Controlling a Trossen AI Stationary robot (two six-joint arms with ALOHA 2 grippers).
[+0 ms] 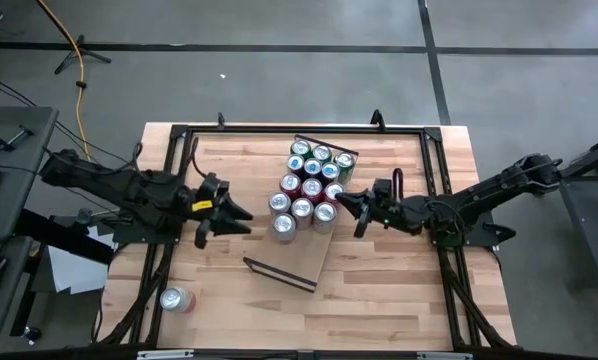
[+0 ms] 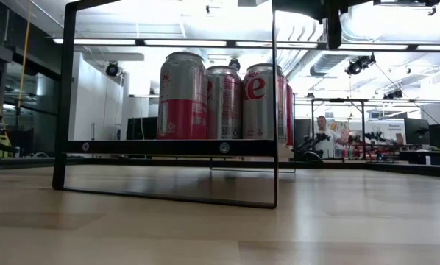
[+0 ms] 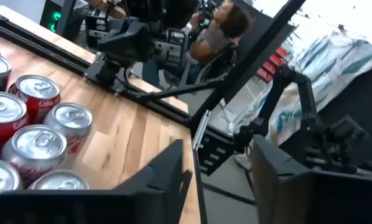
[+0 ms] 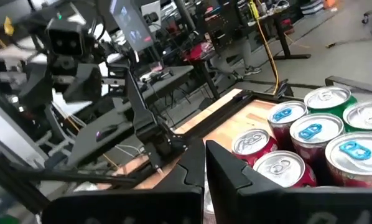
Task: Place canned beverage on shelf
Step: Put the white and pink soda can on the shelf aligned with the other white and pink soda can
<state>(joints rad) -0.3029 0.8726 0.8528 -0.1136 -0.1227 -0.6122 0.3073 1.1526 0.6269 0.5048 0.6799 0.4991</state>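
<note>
Nearest the front edge of your table, toward the left corner, one red and silver can stands upright, well apart from everything else. Just beyond it, near the middle of the table, sits the shelf, a flat light-wood board with a thin dark rail at its near end; it lies at a slant across the tabletop. On the far half of the board a cluster of cans stands upright and packed close, red and silver ones at the near side, blue-tabbed and green ones behind. From table height you see three of those red and silver cans side by side inside the dark rail frame. Your left gripper hovers just left of the cluster, its fingers standing apart with nothing between them. Your right gripper hovers just right of the cluster, its fingers pressed together and holding nothing. Beyond the far edge of the table, a person sits among dark equipment stands.
</note>
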